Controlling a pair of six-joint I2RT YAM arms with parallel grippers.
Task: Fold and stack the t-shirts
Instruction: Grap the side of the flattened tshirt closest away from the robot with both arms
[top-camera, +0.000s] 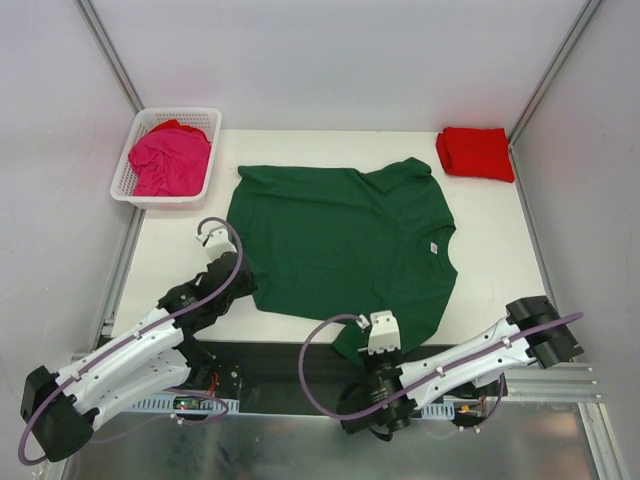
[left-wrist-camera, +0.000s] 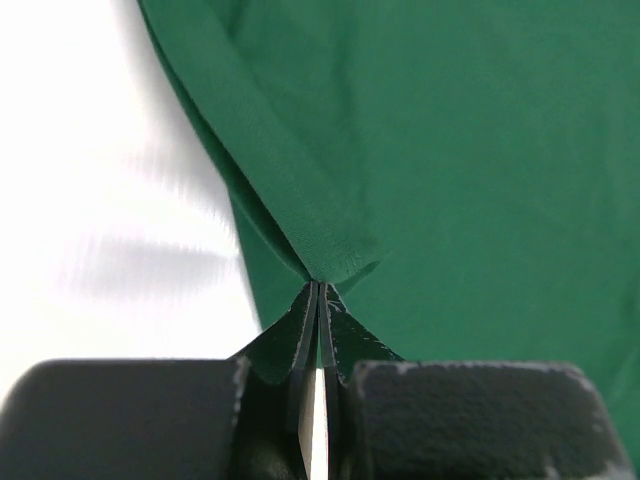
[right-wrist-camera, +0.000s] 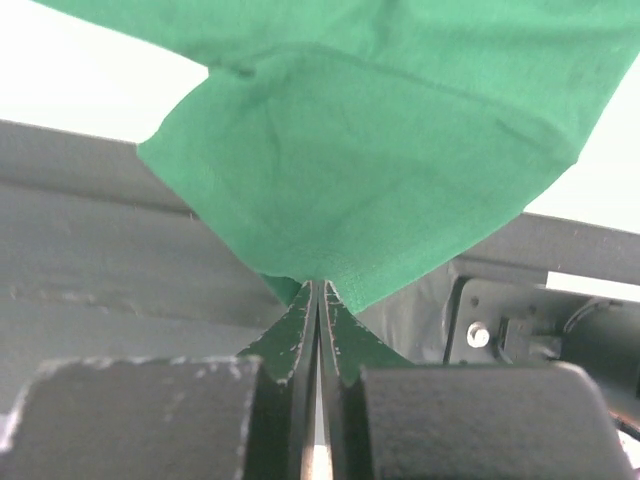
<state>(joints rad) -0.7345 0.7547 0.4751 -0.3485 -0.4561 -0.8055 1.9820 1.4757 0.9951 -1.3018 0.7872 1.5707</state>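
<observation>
Left gripper (left-wrist-camera: 318, 292): jaws fully closed, with a thin fold of the green shirt (top-camera: 340, 240) pinched between the tips at the near hem corner (left-wrist-camera: 300, 205).

Right gripper (right-wrist-camera: 318, 288): also closed, pinching the edge of the near sleeve (right-wrist-camera: 340, 180). That sleeve hangs past the table's near edge, over the dark rail (right-wrist-camera: 90, 230).

The green shirt lies flat and spread across the middle of the table (top-camera: 490, 270), collar toward your right. A red shirt (top-camera: 477, 153) sits folded at the far right corner. A pink shirt (top-camera: 170, 160) lies bunched in the basket (top-camera: 122, 190) at far left.

Risks as I judge them:
- Both pinches take very little cloth (a few layers at the tips), so a quick pull could slip it free.
- If one arm rises ahead of the other, the near edge goes over skewed and the fold creases.
- The sleeve could drag or snag on the rail if you move sideways before lifting.
- Carrying too far back could push the shirt's far edge past the table's far edge.

Room: there's a bare strip to the right of the collar and a wider one on the left. The far margin is thin. The basket and red shirt keep to the far corners, so the middle lane going away from you is open.
</observation>
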